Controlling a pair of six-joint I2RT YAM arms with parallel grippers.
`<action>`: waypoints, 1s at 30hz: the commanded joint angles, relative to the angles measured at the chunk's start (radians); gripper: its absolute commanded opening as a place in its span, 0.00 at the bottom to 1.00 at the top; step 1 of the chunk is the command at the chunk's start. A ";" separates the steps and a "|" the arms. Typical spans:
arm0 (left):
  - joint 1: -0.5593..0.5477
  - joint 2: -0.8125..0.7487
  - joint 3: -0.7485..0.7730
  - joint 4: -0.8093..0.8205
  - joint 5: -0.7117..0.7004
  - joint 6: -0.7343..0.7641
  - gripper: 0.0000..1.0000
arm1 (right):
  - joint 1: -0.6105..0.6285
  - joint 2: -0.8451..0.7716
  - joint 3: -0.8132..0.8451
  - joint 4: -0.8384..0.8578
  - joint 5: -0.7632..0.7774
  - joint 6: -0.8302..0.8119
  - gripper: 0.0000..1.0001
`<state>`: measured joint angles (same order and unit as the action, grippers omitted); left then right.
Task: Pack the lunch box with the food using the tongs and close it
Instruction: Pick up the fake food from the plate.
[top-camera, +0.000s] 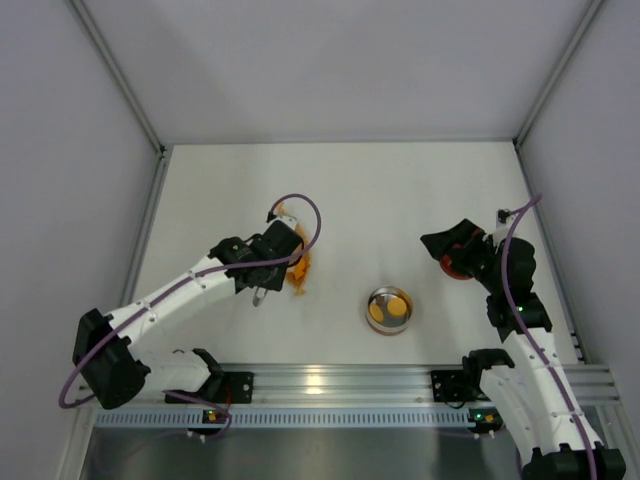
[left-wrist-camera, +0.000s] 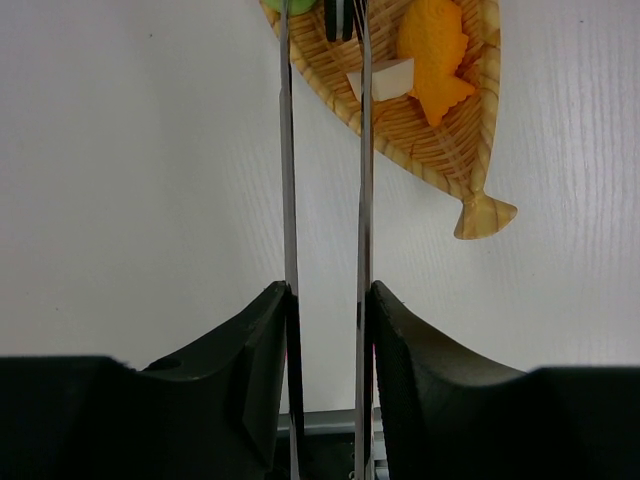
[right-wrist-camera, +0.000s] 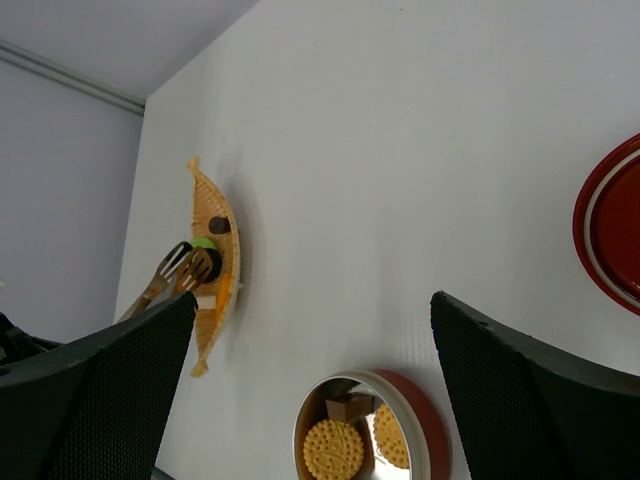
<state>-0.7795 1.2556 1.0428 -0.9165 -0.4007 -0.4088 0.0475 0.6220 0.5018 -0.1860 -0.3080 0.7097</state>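
Observation:
My left gripper (left-wrist-camera: 328, 290) (top-camera: 272, 258) is shut on the tongs (left-wrist-camera: 288, 160), one slim silver arm against each finger. The tongs' tips (right-wrist-camera: 187, 268) close around a dark piece of food (left-wrist-camera: 340, 20) in a woven fish-shaped tray (left-wrist-camera: 440, 150) (top-camera: 300, 268). An orange fish-shaped piece (left-wrist-camera: 435, 55), a white piece (left-wrist-camera: 382, 80) and a green one (right-wrist-camera: 205, 243) also lie in that tray. The lunch box (top-camera: 389, 309) (right-wrist-camera: 365, 430) stands uncovered, with round yellow biscuits and a brown block inside. Its red lid (right-wrist-camera: 612, 235) (top-camera: 452, 270) lies under my right gripper (top-camera: 457, 248) (right-wrist-camera: 315, 300), which is open and holds nothing.
White walls with metal corner posts close in the table (top-camera: 400, 200) at the back and on both sides. The aluminium rail (top-camera: 340, 382) with the arm bases runs along the near edge.

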 joint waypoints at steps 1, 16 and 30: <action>0.005 0.007 0.017 0.028 -0.009 0.011 0.41 | -0.011 -0.015 -0.002 0.069 0.001 -0.007 0.99; 0.005 -0.015 0.094 0.010 0.002 0.025 0.13 | -0.011 -0.004 0.007 0.072 0.003 -0.009 1.00; -0.047 -0.036 0.243 -0.025 0.069 0.024 0.09 | -0.011 0.007 0.023 0.076 0.000 -0.010 1.00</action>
<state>-0.7933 1.2583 1.2247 -0.9455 -0.3561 -0.3893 0.0475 0.6250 0.5018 -0.1860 -0.3080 0.7094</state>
